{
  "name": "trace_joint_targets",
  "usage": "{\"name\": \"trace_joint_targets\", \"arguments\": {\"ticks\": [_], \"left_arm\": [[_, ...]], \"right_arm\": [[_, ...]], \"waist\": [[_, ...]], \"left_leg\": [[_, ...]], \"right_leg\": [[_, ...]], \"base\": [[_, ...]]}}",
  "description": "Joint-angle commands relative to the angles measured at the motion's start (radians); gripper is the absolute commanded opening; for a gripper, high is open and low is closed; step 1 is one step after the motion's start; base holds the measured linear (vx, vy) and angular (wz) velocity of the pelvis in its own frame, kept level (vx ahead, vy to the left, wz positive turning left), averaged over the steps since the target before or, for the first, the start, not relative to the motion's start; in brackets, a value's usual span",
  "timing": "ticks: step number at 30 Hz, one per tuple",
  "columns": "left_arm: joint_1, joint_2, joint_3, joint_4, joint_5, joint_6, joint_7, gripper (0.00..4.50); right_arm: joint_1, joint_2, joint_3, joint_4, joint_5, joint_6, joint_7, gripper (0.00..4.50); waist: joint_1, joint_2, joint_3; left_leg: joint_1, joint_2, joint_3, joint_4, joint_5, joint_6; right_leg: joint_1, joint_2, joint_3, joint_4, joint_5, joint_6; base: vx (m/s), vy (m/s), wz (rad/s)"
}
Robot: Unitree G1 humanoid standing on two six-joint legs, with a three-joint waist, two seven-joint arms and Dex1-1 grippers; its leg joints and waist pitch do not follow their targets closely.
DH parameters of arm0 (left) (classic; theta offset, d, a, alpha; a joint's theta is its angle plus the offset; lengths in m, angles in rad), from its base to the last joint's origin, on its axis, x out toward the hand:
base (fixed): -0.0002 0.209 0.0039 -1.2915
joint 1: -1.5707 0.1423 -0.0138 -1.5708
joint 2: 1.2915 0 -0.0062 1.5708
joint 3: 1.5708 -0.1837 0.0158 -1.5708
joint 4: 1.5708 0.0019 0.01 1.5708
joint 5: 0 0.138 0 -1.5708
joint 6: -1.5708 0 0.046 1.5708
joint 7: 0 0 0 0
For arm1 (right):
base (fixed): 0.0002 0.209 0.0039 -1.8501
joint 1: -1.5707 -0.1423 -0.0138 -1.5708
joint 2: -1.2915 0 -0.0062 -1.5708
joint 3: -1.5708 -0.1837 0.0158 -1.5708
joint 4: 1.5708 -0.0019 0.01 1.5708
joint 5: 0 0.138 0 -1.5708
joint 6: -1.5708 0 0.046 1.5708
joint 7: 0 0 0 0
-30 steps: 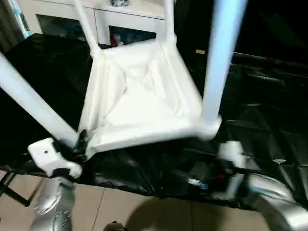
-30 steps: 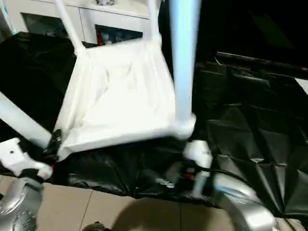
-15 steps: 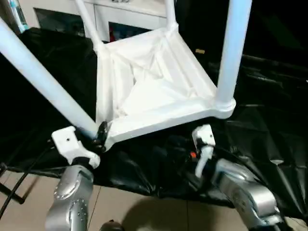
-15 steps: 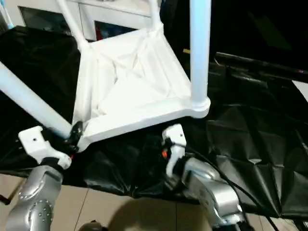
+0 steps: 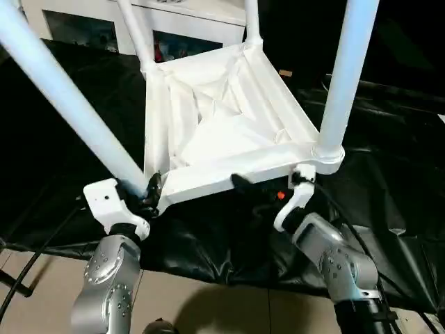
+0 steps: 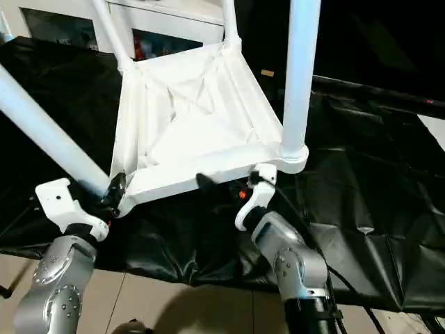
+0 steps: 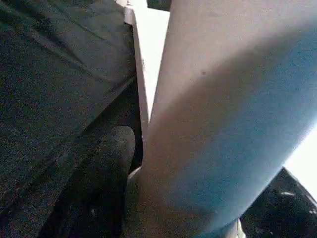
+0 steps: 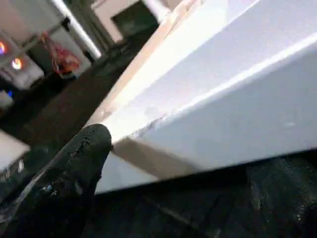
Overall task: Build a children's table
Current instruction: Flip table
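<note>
Left eye view: our left tool (image 5: 149,191) clamps the white plastic children's table (image 5: 222,125) near-left tubular leg (image 5: 69,104); our right tool (image 5: 240,182), spread wide and empty, may knock the rim.

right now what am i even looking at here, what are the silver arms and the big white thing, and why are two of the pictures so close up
The silver arms belong to a humanoid robot that is putting together a children's table. The two wide pictures come from cameras in its head, looking down over its own arms. The two close-ups come from a camera on each wrist.

The big white thing is the table top, lying upside down on a black sheet, with four legs standing up from its corners. Behind it is a white cabinet.

The left claw is closed around the near left leg just where it meets the corner; the left wrist picture shows that leg up close. The right claw is open under the near edge, beside the near right leg, holding nothing.
</note>
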Motion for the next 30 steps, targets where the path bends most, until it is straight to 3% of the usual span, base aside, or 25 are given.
{"name": "trace_joint_targets", "arguments": {"ticks": [1,7,9,12,13,14,19,29,30], "left_arm": [[-0.037,-0.041,-0.049,-0.052,-0.052,0.0,-0.03,2.66],[-0.034,-0.03,-0.063,-0.057,-0.056,0.014,-0.044,2.66],[-0.029,-0.015,-0.079,-0.057,-0.049,0.022,-0.066,2.66],[-0.023,-0.007,-0.09,-0.059,-0.045,0.023,-0.081,2.66],[-0.019,-0.003,-0.1,-0.062,-0.041,0.025,-0.089,2.66],[-0.016,0.002,-0.108,-0.064,-0.036,0.024,-0.095,2.66],[0.0,0.021,-0.139,-0.075,-0.013,0.018,-0.114,2.66],[-0.022,0.037,-0.14,-0.048,0.027,-0.004,-0.113,2.66],[-0.027,0.038,-0.137,-0.043,0.034,-0.005,-0.106,3.01]], "right_arm": [[-0.04,0.008,-0.048,0.04,0.037,0.009,-0.006,4.5],[-0.163,0.021,-0.126,0.24,0.075,-0.007,0.001,4.5],[-0.233,0.023,-0.17,0.352,0.109,-0.016,0.014,4.5],[-0.269,0.027,-0.205,0.407,0.14,-0.009,0.018,4.5],[-0.288,0.028,-0.225,0.438,0.155,-0.011,0.026,4.32],[-0.298,0.028,-0.238,0.454,0.166,-0.011,0.028,4.21],[-0.326,0.017,-0.252,0.519,0.157,-0.016,0.077,3.82],[-0.358,0.002,-0.271,0.571,0.14,-0.041,0.113,3.14],[-0.36,0.0,-0.271,0.573,0.139,-0.043,0.114,3.12]], "waist": [[-0.006,0.012,-0.054],[-0.007,0.012,-0.056],[-0.006,0.005,-0.056],[-0.006,0.009,-0.056],[-0.008,-0.001,-0.058],[-0.006,0.001,-0.059],[-0.004,-0.006,-0.065],[-0.004,-0.004,-0.058],[-0.004,-0.004,-0.057]], "left_leg": [[0.019,0.103,-0.045,-0.075,-0.047,-0.017],[0.018,0.102,-0.043,-0.074,-0.039,-0.03],[0.016,0.1,-0.04,-0.072,-0.032,-0.021],[0.017,0.101,-0.041,-0.071,-0.019,-0.015],[0.017,0.102,-0.04,-0.07,-0.004,-0.008],[0.016,0.1,-0.039,-0.068,0.012,-0.003],[0.009,0.095,-0.034,-0.056,0.083,0.037],[0.013,0.1,-0.033,-0.062,-0.001,0.008],[0.013,0.1,-0.033,-0.063,-0.009,0.004]], "right_leg": [[0.027,-0.151,0.083,-0.057,0.079,-0.095],[0.027,-0.15,0.082,-0.053,0.078,-0.112],[0.03,-0.151,0.082,-0.054,0.086,-0.115],[0.029,-0.151,0.081,-0.051,0.082,-0.113],[0.03,-0.15,0.08,-0.049,0.093,-0.116],[0.03,-0.151,0.08,-0.047,0.105,-0.116],[0.028,-0.146,0.079,-0.033,0.208,-0.126],[0.022,-0.148,0.079,-0.045,0.072,-0.135],[0.022,-0.148,0.08,-0.047,0.058,-0.134]], "base": [[0.0,0.0,0.0],[0.0,0.0,0.0],[0.0,0.0,0.0],[0.0,0.0,0.0],[0.0,0.0,0.0],[0.0,0.0,0.0],[0.0,0.0,0.0],[0.0,0.0,0.0],[0.0,0.0,0.0]]}}
